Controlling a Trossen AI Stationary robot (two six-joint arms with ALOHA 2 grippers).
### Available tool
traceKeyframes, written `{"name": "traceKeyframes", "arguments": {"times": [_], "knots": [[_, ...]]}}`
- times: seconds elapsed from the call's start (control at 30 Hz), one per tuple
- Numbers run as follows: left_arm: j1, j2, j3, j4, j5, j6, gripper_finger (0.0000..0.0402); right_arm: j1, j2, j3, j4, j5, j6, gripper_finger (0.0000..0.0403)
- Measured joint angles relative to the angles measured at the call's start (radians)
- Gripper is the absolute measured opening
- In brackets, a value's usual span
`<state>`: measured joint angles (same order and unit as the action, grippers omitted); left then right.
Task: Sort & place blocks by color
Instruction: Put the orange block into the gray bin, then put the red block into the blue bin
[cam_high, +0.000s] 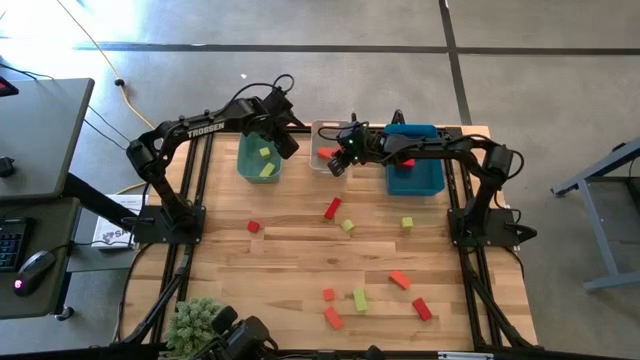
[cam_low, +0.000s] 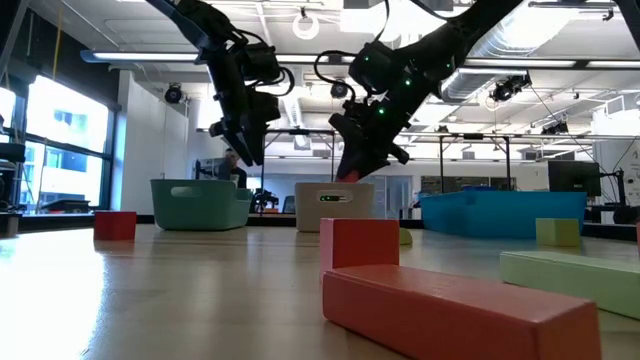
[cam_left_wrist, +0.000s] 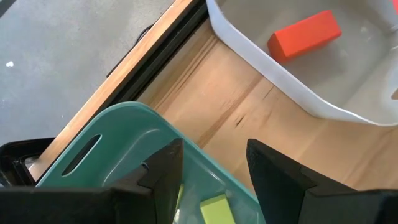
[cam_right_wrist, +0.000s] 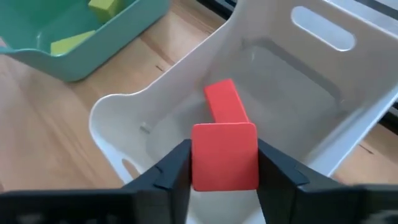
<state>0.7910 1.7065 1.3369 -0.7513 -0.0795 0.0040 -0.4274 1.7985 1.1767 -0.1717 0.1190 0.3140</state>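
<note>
My right gripper (cam_right_wrist: 224, 171) hovers over the white bin (cam_right_wrist: 348, 93), opening to let go of an orange-red block (cam_right_wrist: 225, 154). A second orange-red block (cam_right_wrist: 225, 102) lies on that bin's floor. My left gripper (cam_left_wrist: 214, 168) stands open and empty above the far right corner of the green bin (cam_left_wrist: 124, 124), where yellow-green blocks (cam_high: 266, 162) lie. Loose blocks sit on the table: a red bar (cam_high: 332, 208), a red cube (cam_high: 254, 226), two yellow-green cubes (cam_high: 347, 225) (cam_high: 407, 222), and several more near the front (cam_high: 360, 299). My right gripper still has the orange-red block by two opposite sides (cam_right_wrist: 198, 158) between its two fingers. The fingers slant down from the table's right side. The block hangs clear of the white bin's floor, above the block lying there.
A blue bin (cam_high: 415, 165) stands right of the white bin along the far edge. A potted plant (cam_high: 200, 320) sits at the near left corner. The table's middle (cam_high: 300, 260) holds only scattered blocks. In the low view, blocks (cam_low: 430, 310) loom close in front.
</note>
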Motion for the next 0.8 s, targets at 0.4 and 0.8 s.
{"name": "traceKeyframes", "arguments": {"times": [0.4, 0.8], "knots": [[0.000, 0.000, 0.000, 0.000, -0.001, 0.000, 0.0168, 0.010, -0.069, 0.000, -0.038, -0.027, 0.065, 0.0221], [0.000, 0.000, 0.000, 0.000, 0.001, 0.000, 0.0168, 0.163, -0.261, 0.000, -0.284, -0.034, 0.185, 0.0224]]}}
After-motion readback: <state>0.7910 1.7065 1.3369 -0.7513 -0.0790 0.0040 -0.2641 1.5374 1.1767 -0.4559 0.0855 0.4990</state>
